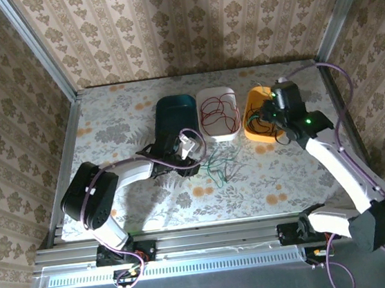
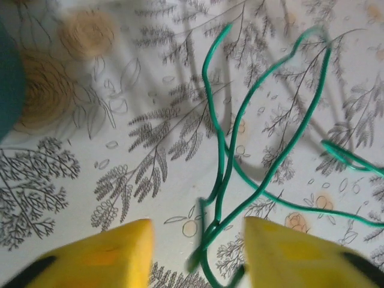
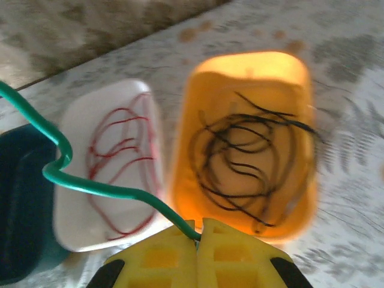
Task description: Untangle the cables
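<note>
Right tool [image 3: 200,225] clenched on green cable [image 3: 102,189] near orange tray [image 3: 252,57] rim; left tool [image 2: 197,223] released.

No lettering, label, brand mark, number or sign is legible on the dark teal plastic tray [image 1: 176,118], the white plastic tray [image 1: 215,89], the orange plastic tray [image 1: 252,95], the floral-printed tabletop [image 1: 117,125] or the damask-patterned walls [image 1: 186,26].

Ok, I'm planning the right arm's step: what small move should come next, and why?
Probably swing the right gripper left toward the teal tray: its jaws are shut on a green cable, red strands lie in the white tray, black strands in the orange tray.
</note>
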`<act>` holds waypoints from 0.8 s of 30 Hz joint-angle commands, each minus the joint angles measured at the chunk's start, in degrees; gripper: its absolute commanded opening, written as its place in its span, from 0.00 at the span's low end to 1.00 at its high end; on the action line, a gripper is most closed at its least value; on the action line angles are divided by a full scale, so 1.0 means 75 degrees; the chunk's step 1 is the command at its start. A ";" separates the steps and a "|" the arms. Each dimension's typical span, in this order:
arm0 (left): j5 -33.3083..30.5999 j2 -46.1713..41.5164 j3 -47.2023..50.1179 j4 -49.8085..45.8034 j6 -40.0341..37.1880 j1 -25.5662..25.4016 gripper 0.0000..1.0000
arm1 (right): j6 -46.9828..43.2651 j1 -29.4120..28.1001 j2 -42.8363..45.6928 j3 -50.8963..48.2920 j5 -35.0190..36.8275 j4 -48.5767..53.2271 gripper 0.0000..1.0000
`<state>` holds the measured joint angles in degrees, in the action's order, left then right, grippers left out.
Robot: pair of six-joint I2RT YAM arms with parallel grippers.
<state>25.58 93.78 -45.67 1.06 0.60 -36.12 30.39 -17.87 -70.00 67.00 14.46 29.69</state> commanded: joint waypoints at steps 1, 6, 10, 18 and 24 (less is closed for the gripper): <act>0.0395 -0.0612 0.0198 0.1050 0.0779 0.0205 0.57 | 0.0013 -0.0458 -0.0876 0.0789 0.0611 -0.0493 0.05; -0.0426 -0.1839 0.0508 0.1518 0.1499 0.0433 0.64 | -0.0071 -0.0794 -0.2680 0.2569 0.0346 -0.0429 0.04; -0.4156 -0.3148 0.0987 0.0800 0.2557 0.0646 0.63 | -0.0270 -0.0996 -0.4379 0.4491 0.0213 0.0262 0.05; -0.7467 -0.4639 0.1540 -0.1202 0.4076 0.1512 0.63 | -0.0709 -0.1255 -0.7402 0.7888 -0.0346 0.1592 0.05; -0.6974 -0.4694 0.1635 -0.0977 0.4020 0.1582 0.63 | -0.1264 -0.1660 -0.9146 0.9837 -0.1117 0.2700 0.08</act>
<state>-25.56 59.07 -33.98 -5.76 28.99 -24.27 24.29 -28.29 -135.20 136.49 9.96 42.54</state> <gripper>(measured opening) 0.631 0.074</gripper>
